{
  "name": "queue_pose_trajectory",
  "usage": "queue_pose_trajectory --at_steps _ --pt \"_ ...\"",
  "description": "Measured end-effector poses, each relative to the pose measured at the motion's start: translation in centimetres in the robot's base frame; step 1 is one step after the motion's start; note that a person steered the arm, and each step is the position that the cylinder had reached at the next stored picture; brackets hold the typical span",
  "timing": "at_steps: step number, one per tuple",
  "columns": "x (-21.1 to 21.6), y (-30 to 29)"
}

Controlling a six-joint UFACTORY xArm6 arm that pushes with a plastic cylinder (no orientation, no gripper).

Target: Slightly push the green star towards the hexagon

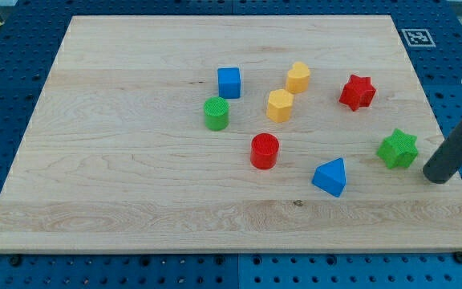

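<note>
Eight blocks are sitting in plain sight on the desk (135, 201), while my rod is being cut off at the view's right edge, its upper part out of frame. I am carrying no claw, so nothing is being grasped. My tip (437, 177) is resting near the desk's right edge, just beside the green star (397, 149), on its lower right. The yellow hexagon (279, 105) is lying well to the left of the green star, with the red star (358, 91) above that line and the blue wedge-like block (330, 177) below it.
</note>
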State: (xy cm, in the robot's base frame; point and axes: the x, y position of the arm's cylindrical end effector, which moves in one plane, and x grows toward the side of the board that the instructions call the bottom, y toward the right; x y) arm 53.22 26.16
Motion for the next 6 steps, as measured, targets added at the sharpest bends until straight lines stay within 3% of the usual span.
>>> queue_pose_trajectory --at_steps 3,5,6 --pt "-1.7 -5.5" --pt "3.5 -3.4" --pt "4.9 -6.7"
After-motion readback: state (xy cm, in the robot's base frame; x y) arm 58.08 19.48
